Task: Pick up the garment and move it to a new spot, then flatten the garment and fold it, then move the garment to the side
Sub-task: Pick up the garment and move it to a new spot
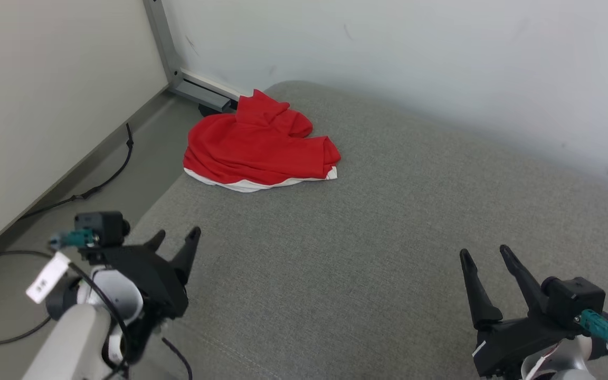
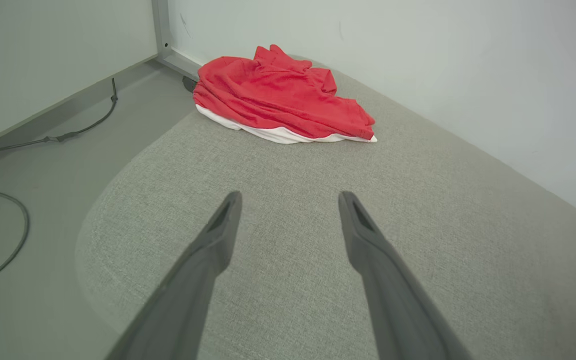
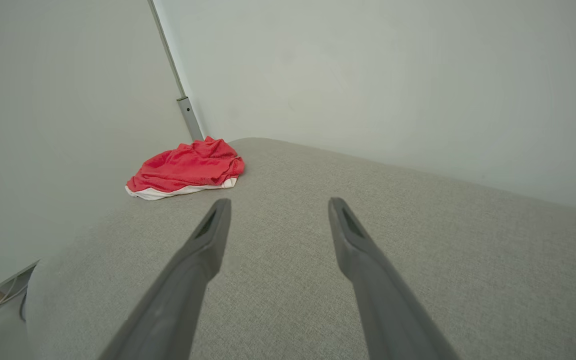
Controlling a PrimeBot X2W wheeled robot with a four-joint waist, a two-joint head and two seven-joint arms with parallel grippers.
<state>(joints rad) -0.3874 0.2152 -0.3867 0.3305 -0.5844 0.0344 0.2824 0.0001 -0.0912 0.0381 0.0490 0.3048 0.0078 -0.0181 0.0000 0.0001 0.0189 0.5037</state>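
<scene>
garment (image 1: 259,146) on cushion (image 1: 388,237) far left corner, wall (image 1: 415,53) behind.

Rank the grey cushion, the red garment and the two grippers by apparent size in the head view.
Largest: grey cushion.
Next: red garment, narrowly; the grippers sit nearer the camera, so this is unsure.
The left gripper and right gripper look alike; no ranking between them.

Soft, even, fairly bright light casts only faint shadows, the head view is sharp, and both wide wrist views stretch toward their edges, with the near fingers (image 2: 203,270) slightly blurred.
</scene>
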